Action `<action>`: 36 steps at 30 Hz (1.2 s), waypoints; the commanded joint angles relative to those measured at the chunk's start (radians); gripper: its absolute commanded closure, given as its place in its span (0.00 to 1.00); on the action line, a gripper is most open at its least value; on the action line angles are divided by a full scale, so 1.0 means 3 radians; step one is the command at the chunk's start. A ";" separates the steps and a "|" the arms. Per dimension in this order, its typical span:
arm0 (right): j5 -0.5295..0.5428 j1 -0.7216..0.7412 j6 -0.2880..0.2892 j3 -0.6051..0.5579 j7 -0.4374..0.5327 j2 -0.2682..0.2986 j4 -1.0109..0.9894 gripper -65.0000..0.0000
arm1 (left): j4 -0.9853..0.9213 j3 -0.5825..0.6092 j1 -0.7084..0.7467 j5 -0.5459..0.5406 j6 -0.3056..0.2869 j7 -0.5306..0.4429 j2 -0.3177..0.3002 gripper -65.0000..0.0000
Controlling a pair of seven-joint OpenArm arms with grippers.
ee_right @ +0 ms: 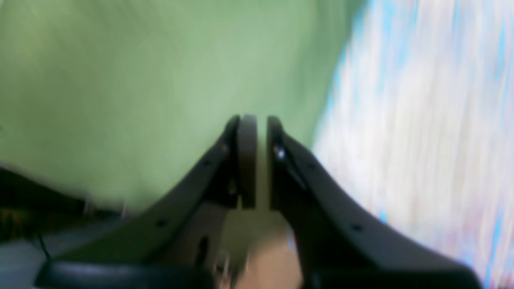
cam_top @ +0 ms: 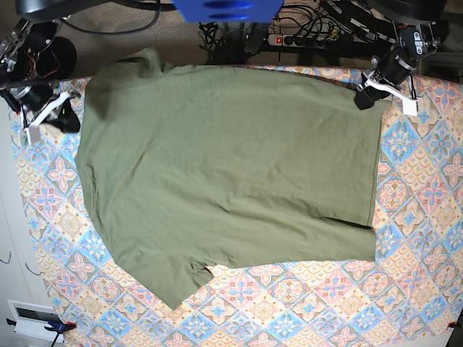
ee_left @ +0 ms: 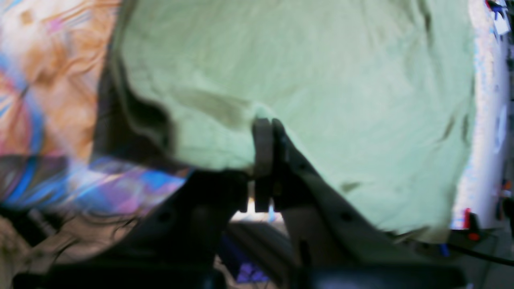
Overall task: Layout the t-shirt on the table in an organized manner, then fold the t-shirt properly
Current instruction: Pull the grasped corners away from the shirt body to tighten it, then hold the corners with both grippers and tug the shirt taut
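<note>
T-shirt (cam_top: 224, 173) spread flat across table (cam_top: 419, 238), covering most of far and middle area, one sleeve at near-left edge, hem side toward right. Fabric wrinkled, small fold near lower right corner. Left gripper (ee_left: 268, 124) clenched on t-shirt edge at far right corner in base view, cloth bunched at its fingertips. Right gripper (ee_right: 257, 120) slightly open near t-shirt edge at far left corner, nothing between jaws. Wrist views blurred.
</note>
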 commanded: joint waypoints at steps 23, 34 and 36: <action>-0.0374 -0.0132 0.0010 0.0001 -0.0109 0.0020 -0.1003 0.53 | 0.0049 -0.0022 0.0009 -0.0048 -0.0034 0.0060 -0.0041 1.00; -0.0369 -0.0153 0.0010 -0.0305 -0.0109 -0.0072 -0.0978 0.53 | 0.0044 -0.0027 0.0009 -0.0043 -0.0034 0.0065 -0.0041 1.00; -0.0369 -0.0153 0.0010 -0.0311 -0.0114 -0.0072 -0.0978 0.54 | 0.0039 -0.0027 0.0009 -0.0038 -0.0034 0.0065 -0.0041 1.00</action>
